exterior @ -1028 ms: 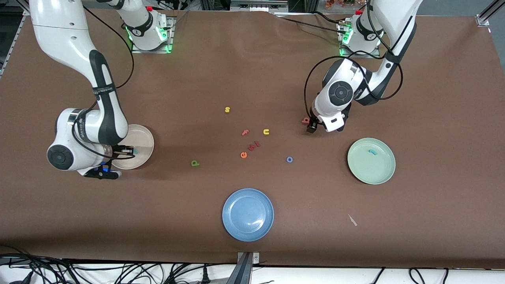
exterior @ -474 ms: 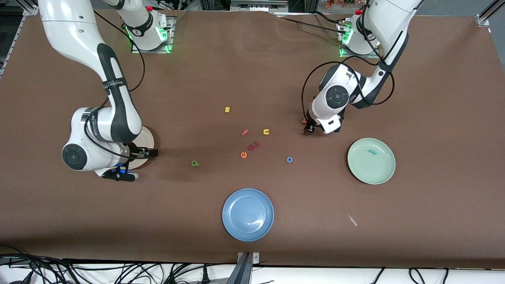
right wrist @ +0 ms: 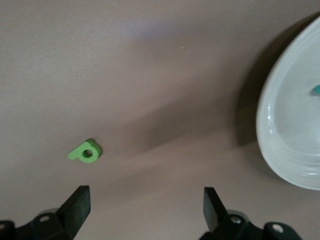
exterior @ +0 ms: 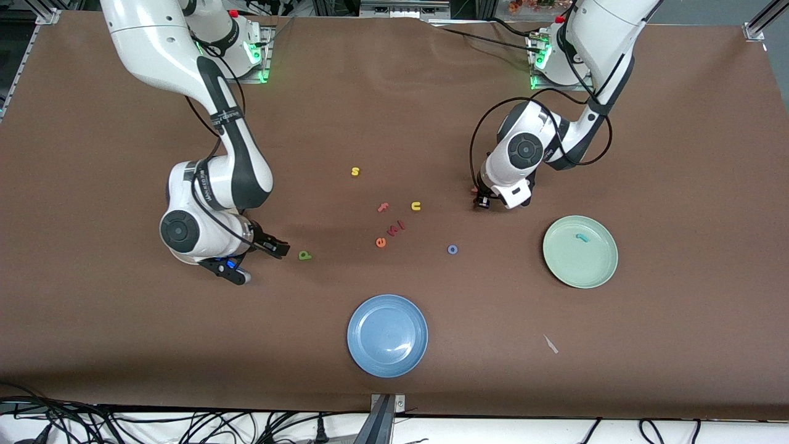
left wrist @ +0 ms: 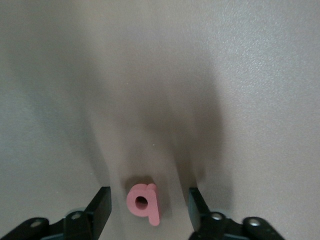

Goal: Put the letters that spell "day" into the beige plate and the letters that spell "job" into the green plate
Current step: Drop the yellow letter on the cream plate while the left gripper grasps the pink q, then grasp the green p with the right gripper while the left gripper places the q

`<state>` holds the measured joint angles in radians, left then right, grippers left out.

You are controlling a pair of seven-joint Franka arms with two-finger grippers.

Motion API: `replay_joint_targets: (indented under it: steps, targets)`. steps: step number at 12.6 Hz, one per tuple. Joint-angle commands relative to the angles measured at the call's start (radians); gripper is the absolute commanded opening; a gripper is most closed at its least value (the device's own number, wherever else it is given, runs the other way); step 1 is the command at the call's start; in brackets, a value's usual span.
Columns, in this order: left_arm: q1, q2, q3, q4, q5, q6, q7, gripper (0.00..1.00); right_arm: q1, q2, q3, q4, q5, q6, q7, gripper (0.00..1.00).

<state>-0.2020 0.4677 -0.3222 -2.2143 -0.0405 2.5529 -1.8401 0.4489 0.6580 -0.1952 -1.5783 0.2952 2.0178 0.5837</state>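
Observation:
The salmon-pink b [left wrist: 144, 202] lies flat on the table between the fingers of my left gripper [left wrist: 147, 210], which is open with a gap on each side. In the front view that gripper [exterior: 481, 202] hides most of the b. My right gripper [exterior: 264, 263] hangs open and empty just short of the green d [exterior: 304, 254] [right wrist: 85, 151]. The right arm covers the beige plate in the front view. In the right wrist view the beige plate [right wrist: 287, 125] has a teal piece [right wrist: 316, 89] in it. The green plate [exterior: 595, 268] holds the teal j [exterior: 580, 237]. The blue o [exterior: 452, 249] lies on the table.
A blue plate [exterior: 387, 335] sits near the front edge. Mid-table lie a yellow s [exterior: 355, 171], pink f [exterior: 383, 207], yellow u [exterior: 416, 206], orange e [exterior: 381, 242] and small red letters [exterior: 399, 227]. A pale scrap [exterior: 550, 344] lies nearer the camera than the green plate.
My right arm swung from over the beige plate toward the green d, its gripper opening wide. My left gripper came down around the pink b and its fingers narrowed.

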Motion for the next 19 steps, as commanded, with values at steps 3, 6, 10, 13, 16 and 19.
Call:
replay_joint_targets:
  steps: [3,6,10,13,16,19]
  targets:
    - [0.001,-0.012,-0.003,-0.019,0.002,0.026,-0.024,0.25,-0.016,0.002,-0.009,0.027,-0.001,-0.014,0.022,1.0]
    - [0.003,-0.014,-0.003,-0.016,0.002,0.023,-0.022,0.05,0.008,0.005,-0.006,0.027,0.005,0.019,0.263,0.99]
    - [0.009,-0.064,0.0,-0.004,0.017,-0.022,-0.007,0.04,0.062,0.028,-0.004,0.006,0.007,0.149,0.679,0.99]
    - [0.032,-0.109,0.005,0.068,0.045,-0.234,0.121,0.04,0.074,0.049,-0.004,0.011,0.024,0.2,0.905,1.0]
    - [0.093,-0.11,0.009,0.166,0.047,-0.388,0.292,0.04,0.129,0.086,-0.001,0.011,0.058,0.264,0.976,1.0]
    - [0.177,-0.109,0.011,0.235,0.065,-0.442,0.439,0.04,0.128,0.106,-0.001,0.006,0.053,0.289,0.975,1.0]
